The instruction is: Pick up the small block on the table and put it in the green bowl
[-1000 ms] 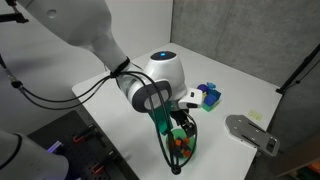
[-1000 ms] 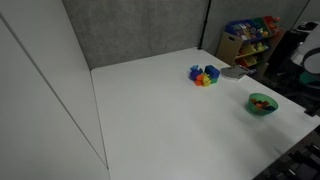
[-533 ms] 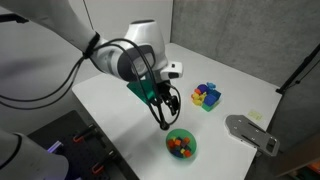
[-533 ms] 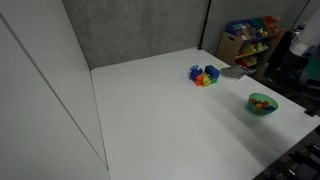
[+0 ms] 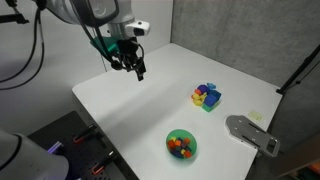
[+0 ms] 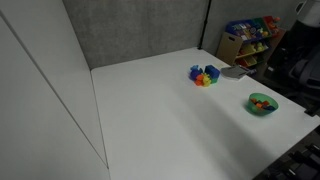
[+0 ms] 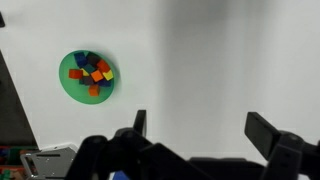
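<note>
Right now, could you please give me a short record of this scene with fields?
pincer: open, nothing between its fingers, raised above the table
green bowl: on the table, holding small coloured pieces
block cluster: on the table, apart from the bowl
grey plate: beside the bowl, not touching it
small dark block: in the green bowl

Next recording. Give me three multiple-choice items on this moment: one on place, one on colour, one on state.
1. Where is the gripper? A. Inside the bowl B. Raised, well away from the bowl C. Touching the bowl's rim
2. The bowl's colour? A. Red B. Green C. Grey
3. The gripper's jaws? A. Open, empty B. Shut on a block C. Shut on the bowl
Answers: 1 B, an exterior view shows it high, far off; 2 B, green rim in every view; 3 A, the wrist view shows jaws apart, nothing between.
</note>
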### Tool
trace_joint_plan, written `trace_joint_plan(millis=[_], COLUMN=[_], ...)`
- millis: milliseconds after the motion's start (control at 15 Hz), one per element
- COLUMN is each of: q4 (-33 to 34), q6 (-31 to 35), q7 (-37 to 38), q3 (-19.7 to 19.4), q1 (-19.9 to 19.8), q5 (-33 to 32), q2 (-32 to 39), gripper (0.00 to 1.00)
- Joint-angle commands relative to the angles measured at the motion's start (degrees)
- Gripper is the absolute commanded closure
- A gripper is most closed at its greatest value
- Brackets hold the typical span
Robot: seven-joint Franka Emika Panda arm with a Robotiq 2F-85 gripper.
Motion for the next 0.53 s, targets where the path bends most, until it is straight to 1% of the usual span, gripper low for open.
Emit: trace_joint_plan(millis=[0,133,267,333,400,467], q4=[3.27,5.19,6.11,5.58,5.02,5.04], q6=[-8.99,-13.56,-16.53,-17.05,-14.82,-15.09], q7=[-3.02,-4.19,-4.75,-5.22,-3.75,-3.89], q3=[1.91,2.22,2.46,2.69,3.03,3.13], q1=[-0.71,-0.85,-1.04,-1.01,-1.43,-1.48], q5=[5.05,6.33,6.58,6.22,5.96,5.94], q2=[-4.69,-5.84,-6.69,-7.28,-6.48,-6.65], gripper=[0.00,0.00,0.00,0.00,0.00,0.00])
